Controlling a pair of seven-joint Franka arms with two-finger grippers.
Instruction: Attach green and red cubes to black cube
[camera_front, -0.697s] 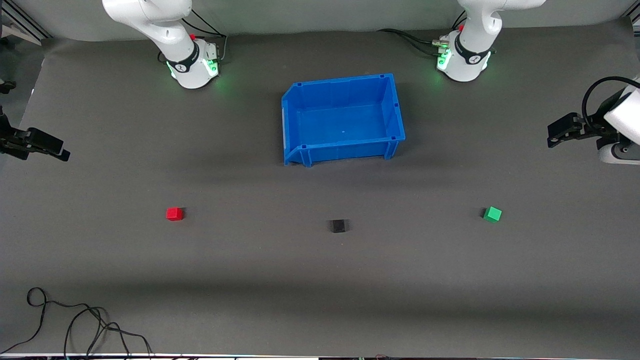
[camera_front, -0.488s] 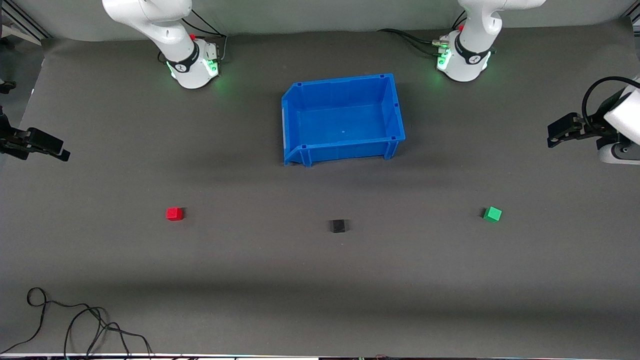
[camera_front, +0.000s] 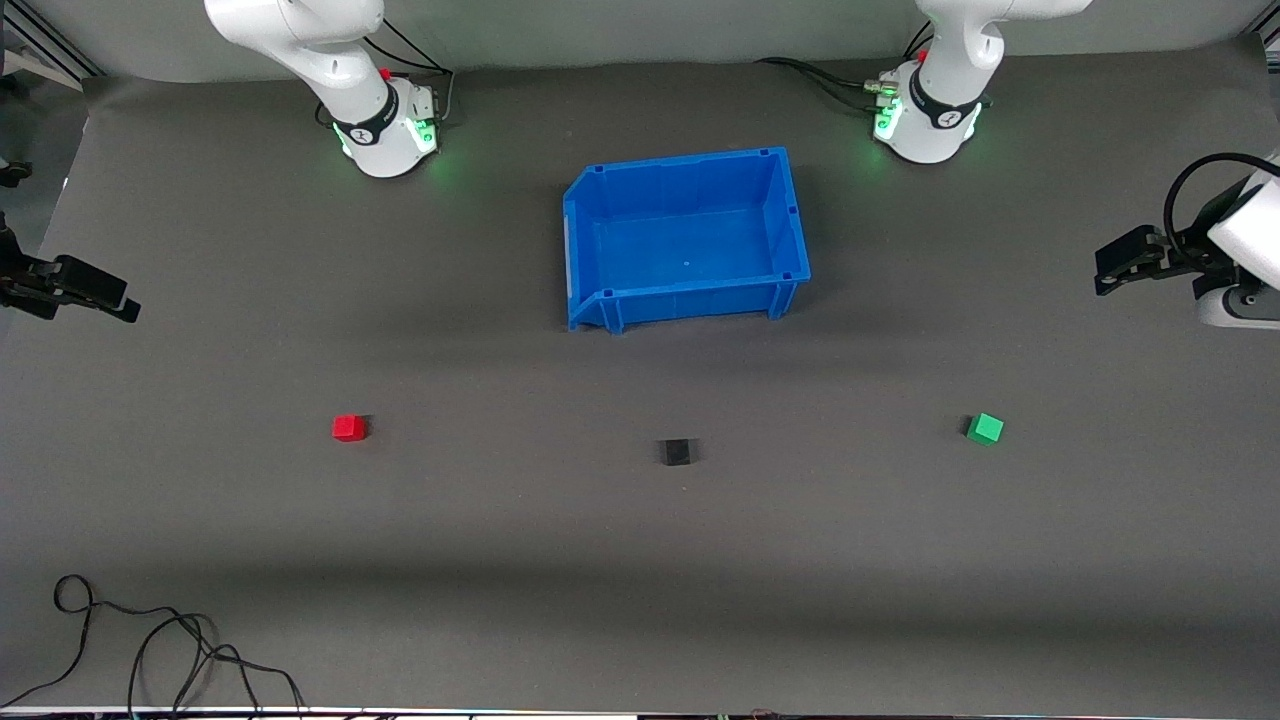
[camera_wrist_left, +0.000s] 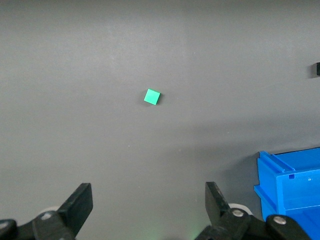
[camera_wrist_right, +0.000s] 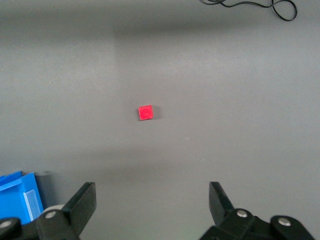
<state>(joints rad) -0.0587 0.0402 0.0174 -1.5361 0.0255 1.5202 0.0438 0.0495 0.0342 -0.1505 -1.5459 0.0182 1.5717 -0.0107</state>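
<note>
Front view: one grey mat (camera_front: 640, 560) covers the table, with wide bare room around all three cubes. One red cube (camera_front: 349, 428) lies toward the right arm's end, one black cube (camera_front: 676, 452) sits in the middle, slightly nearer the camera, and one green cube (camera_front: 985, 428) lies toward the left arm's end; all three are well apart. One blue bin (camera_front: 790, 215) stands farther from the camera than the black cube, between the two arm bases. One loose cable (camera_front: 150, 640) curls at the mat's near edge toward the right arm's end. The right gripper (camera_front: 90, 290) hangs at the mat's edge at its own end, and the left gripper (camera_front: 1125, 260) hangs at the other end; both arms wait.

Left wrist view: the left gripper (camera_wrist_left: 147, 207) has its fingers (camera_wrist_left: 80, 202) spread wide, holding nothing, high over bare mat with the green cube (camera_wrist_left: 152, 96) below.

Right wrist view: the right gripper (camera_wrist_right: 152, 205) is likewise spread and empty, the red cube (camera_wrist_right: 145, 112) on the mat beneath.
</note>
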